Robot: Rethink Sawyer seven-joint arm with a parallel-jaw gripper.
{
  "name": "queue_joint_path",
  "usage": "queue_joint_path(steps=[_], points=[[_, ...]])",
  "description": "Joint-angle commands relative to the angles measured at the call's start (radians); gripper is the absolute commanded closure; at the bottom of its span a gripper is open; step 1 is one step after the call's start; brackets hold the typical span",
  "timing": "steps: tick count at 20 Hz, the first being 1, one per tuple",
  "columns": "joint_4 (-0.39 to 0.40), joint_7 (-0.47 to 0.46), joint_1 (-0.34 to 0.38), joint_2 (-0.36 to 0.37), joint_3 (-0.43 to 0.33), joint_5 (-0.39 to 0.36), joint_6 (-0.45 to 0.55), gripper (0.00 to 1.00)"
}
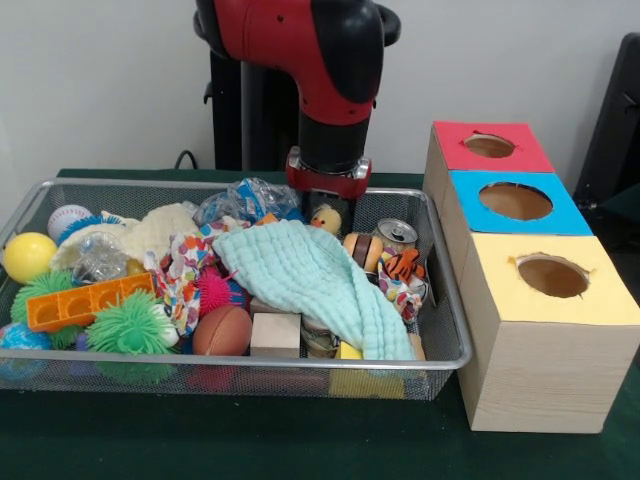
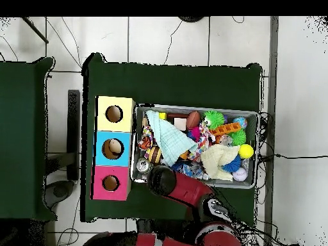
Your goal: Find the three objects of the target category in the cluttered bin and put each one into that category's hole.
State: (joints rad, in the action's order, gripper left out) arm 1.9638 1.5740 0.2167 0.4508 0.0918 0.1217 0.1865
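The wire-mesh bin (image 1: 445, 300) is full of toys; it also shows in the overhead view (image 2: 195, 107). The yellow duck (image 1: 326, 218) sits at the bin's far side, right of the middle. My gripper (image 1: 329, 203) hangs straight down right over the duck, touching or nearly touching it. Its tips are hidden, so I cannot tell whether it holds the duck. The orange striped tiger (image 1: 403, 265) lies at the bin's right end beside a can (image 1: 397, 234). The orange-tan figure is out of view. In the overhead view the arm's wrist (image 2: 163, 180) covers the gripper.
Three boxes with top holes stand right of the bin: red (image 1: 490, 146), blue (image 1: 515, 200), yellow (image 1: 552, 275). A mint cloth (image 1: 310, 280) drapes over the bin's middle. Green spiky balls (image 1: 130, 325), a brown football (image 1: 222, 330), a wooden block (image 1: 275, 330) and a yellow ball (image 1: 28, 256) fill the left.
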Motion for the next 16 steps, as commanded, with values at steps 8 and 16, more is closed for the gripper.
queue_joint_path(steps=[8,16], points=[[0.010,0.206,0.033,-0.049,-0.088,-0.017,-0.226,0.00],[-0.015,0.172,0.009,-0.035,-0.059,-0.006,-0.162,1.00]])
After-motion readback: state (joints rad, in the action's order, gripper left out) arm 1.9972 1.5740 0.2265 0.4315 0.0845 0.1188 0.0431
